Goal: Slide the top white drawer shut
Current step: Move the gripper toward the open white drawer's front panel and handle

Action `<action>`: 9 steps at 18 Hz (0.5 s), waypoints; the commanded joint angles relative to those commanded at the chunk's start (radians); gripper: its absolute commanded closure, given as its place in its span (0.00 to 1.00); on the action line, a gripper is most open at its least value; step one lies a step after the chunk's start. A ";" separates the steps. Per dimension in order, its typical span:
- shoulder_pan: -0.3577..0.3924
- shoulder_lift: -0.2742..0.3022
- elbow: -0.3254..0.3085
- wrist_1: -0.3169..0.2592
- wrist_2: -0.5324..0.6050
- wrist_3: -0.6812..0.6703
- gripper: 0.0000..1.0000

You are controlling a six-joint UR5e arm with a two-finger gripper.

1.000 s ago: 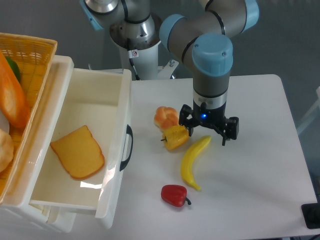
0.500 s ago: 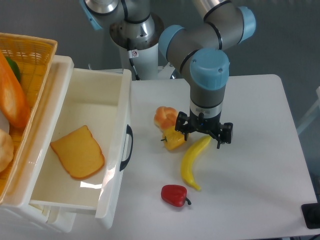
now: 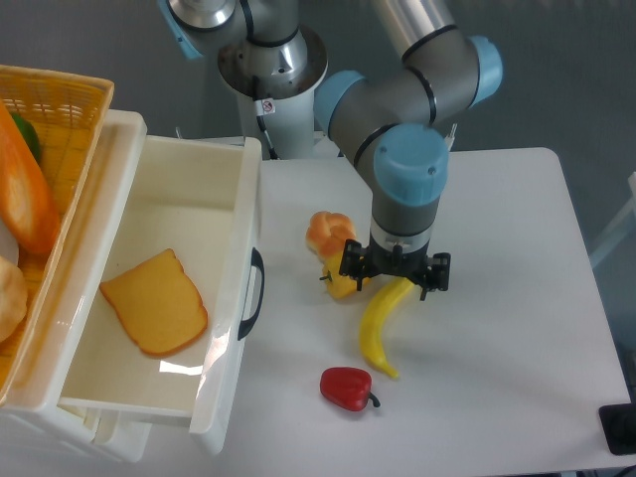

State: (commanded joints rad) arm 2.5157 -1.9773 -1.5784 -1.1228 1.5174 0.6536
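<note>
The top white drawer (image 3: 241,214) stands pulled far out at the left, its black curved handle (image 3: 253,294) facing right. A slice of toast (image 3: 156,303) lies inside it. My gripper (image 3: 395,275) hangs over the table to the right of the drawer, above the top of a yellow banana (image 3: 382,320) and next to a yellow pepper (image 3: 341,280). Its fingers stand apart with nothing held between them. The gripper is well clear of the drawer handle.
A yellow woven basket (image 3: 62,104) with bread sits on the cabinet top at the far left. On the table lie a croissant-like pastry (image 3: 329,233) and a red pepper (image 3: 347,388). The lower white drawer front (image 3: 94,434) shows below.
The arm has swung left and slightly toward the front, carrying the gripper from just behind the banana's upper end to over it. The drawer and the food have stayed put.
</note>
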 joint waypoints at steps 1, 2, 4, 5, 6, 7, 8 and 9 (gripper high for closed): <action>0.000 -0.003 -0.002 -0.002 -0.017 -0.017 0.00; 0.000 -0.009 -0.003 -0.002 -0.022 -0.038 0.00; -0.005 -0.015 -0.002 -0.003 -0.035 -0.071 0.00; -0.012 -0.017 -0.002 -0.003 -0.060 -0.080 0.00; -0.014 -0.018 0.001 -0.003 -0.083 -0.086 0.00; -0.014 -0.020 0.002 -0.003 -0.100 -0.094 0.00; -0.015 -0.021 0.002 -0.003 -0.108 -0.103 0.00; -0.018 -0.025 0.002 -0.003 -0.109 -0.110 0.00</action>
State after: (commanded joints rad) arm 2.4974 -2.0018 -1.5769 -1.1259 1.4082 0.5431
